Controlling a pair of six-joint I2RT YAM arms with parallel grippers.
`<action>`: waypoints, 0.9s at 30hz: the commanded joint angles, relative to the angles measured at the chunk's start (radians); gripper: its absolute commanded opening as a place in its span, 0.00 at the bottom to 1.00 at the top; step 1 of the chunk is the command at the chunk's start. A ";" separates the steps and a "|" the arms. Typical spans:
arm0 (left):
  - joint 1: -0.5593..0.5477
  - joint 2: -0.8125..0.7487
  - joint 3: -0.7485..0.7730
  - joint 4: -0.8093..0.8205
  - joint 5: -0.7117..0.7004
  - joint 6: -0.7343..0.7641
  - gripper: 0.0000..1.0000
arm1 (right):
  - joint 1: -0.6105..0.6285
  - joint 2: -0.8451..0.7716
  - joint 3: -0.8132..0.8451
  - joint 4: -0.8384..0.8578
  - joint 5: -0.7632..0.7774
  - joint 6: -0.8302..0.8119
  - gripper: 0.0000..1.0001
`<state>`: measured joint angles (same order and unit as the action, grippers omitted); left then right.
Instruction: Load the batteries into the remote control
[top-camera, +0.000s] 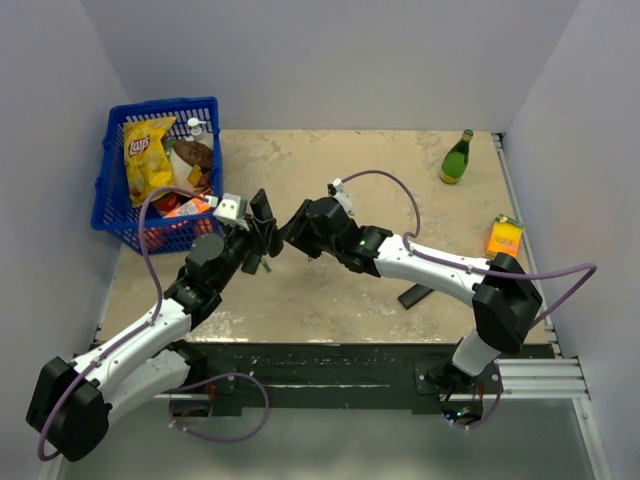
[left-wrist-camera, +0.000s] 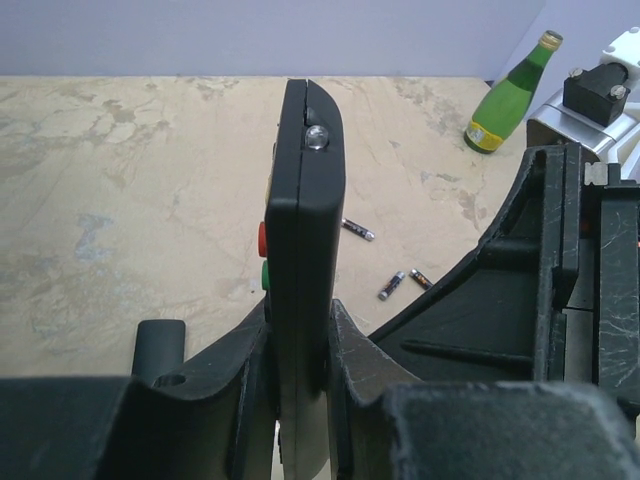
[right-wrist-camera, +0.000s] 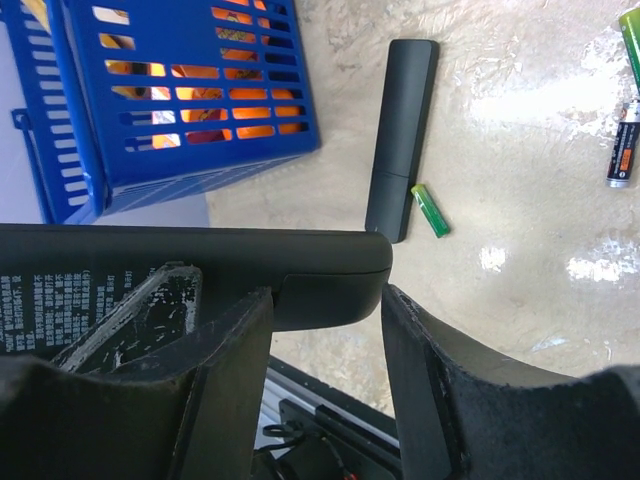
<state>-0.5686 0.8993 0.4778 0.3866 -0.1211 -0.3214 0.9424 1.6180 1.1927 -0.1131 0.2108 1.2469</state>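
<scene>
**Top view:** left gripper (top-camera: 263, 232) and right gripper (top-camera: 291, 230) meet nose to nose over the table (top-camera: 330, 170), just right of the blue basket (top-camera: 110, 215). Green bottle (top-camera: 457, 158) stands far right. A small black piece (top-camera: 416, 295) lies near the right arm.

**Left wrist:** remote control (left-wrist-camera: 305, 220) is on edge, pinched on its broad faces by the left fingers (left-wrist-camera: 230, 370). Red and green buttons show on its left face. Three batteries (left-wrist-camera: 391, 286) lie loose on the table beyond, apart from it.

**Right wrist:** right fingers (right-wrist-camera: 430, 380) are closed on the remote control's end, which fills the gap. A second slim black remote (right-wrist-camera: 400, 130) lies flat by the basket, with a green battery (right-wrist-camera: 431, 210) just beside it.
</scene>
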 joint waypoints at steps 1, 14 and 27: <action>-0.031 -0.013 0.018 0.184 0.167 -0.068 0.00 | -0.002 0.062 0.125 -0.045 -0.017 -0.015 0.52; -0.037 -0.010 0.013 0.169 0.100 -0.067 0.00 | -0.002 -0.007 0.065 0.049 -0.085 -0.014 0.52; -0.037 -0.003 -0.008 0.245 0.196 -0.056 0.00 | -0.008 0.022 0.045 0.050 -0.142 0.002 0.53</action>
<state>-0.5671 0.9104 0.4667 0.4267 -0.1246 -0.3202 0.9230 1.6329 1.2373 -0.1558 0.1406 1.2228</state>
